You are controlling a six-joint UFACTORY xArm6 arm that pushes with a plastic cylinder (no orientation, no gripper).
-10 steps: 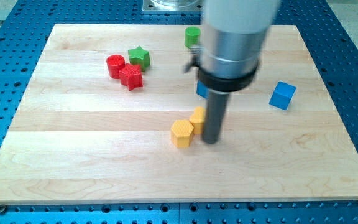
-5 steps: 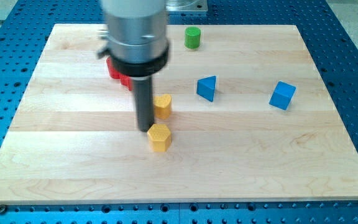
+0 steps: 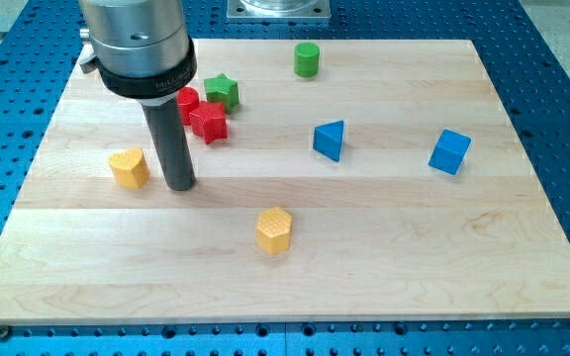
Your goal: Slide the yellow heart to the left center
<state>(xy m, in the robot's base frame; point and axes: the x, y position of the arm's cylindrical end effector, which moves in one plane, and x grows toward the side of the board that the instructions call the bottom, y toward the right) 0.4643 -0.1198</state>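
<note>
Tip (image 3: 179,185) just right of yellow heart (image 3: 128,168), apart.

**Blocks placed around my tip**

My tip (image 3: 179,185) stands on the board (image 3: 483,277), in its left half. The yellow heart (image 3: 129,168) lies just beside it on the view's left, apart from it. Towards the view's top, behind the rod, the red cylinder (image 3: 188,99), red star (image 3: 208,123) and green star (image 3: 222,91) cluster together. The yellow hexagon (image 3: 274,230) sits to the tip's lower right. The blue triangle (image 3: 331,139) and blue cube (image 3: 449,151) lie well off to its right, and the green cylinder (image 3: 307,59) is at the upper right.
</note>
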